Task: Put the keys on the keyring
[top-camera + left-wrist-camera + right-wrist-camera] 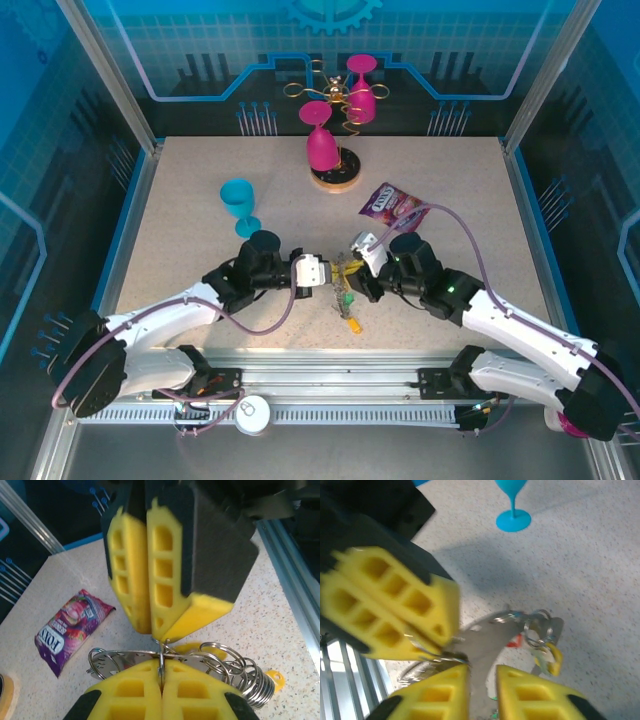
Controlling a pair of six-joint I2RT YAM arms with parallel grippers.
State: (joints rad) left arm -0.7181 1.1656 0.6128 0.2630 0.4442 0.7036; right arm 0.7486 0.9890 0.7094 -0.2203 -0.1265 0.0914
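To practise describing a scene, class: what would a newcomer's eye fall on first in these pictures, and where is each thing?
First, the two arms meeting near the front middle of the table, left gripper and right gripper both at a small bunch of keys and rings. Next, the bright pink glasses on their stand at the far edge. A teal cup stands left of centre, and a purple snack packet lies right of centre.

The keyring [220, 662] and keys [349, 303] are held up above the middle of the surface [470, 190], between the left fingers [130, 692] and the right fingers [165, 570]. The goblet [240, 205] stands to their upper left, the snack packet [392, 202] to their upper right, and the wire stand [335, 135] with glasses at top centre.
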